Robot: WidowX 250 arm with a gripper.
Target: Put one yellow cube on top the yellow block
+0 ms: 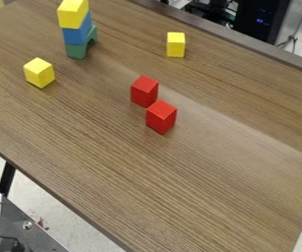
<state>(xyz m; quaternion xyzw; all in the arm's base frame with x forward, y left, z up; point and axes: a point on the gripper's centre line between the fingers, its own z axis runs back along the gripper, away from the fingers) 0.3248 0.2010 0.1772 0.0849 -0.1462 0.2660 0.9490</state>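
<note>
Yellow cube set apart from stack; state of jaws cannot be told

Whether the jaws of the gripper are released or clenched cannot be told, nor can anything grasped or touched by them be made out. A yellow cube (pixel 39 72) is seen at the left of the wooden table (pixel 199 187), near the stack and apart from it, with a corner turned toward the camera. A yellow block (pixel 175 45) is stood upright toward the far edge, to the right of the stack and well apart from it. The stack, at the upper left, is made up of a green arch (pixel 76 50) at the bottom, a blue block (pixel 75 36) on it and a yellow top piece (pixel 71 17). Two red blocks (pixel 160 117) are placed close together near the middle.
</note>
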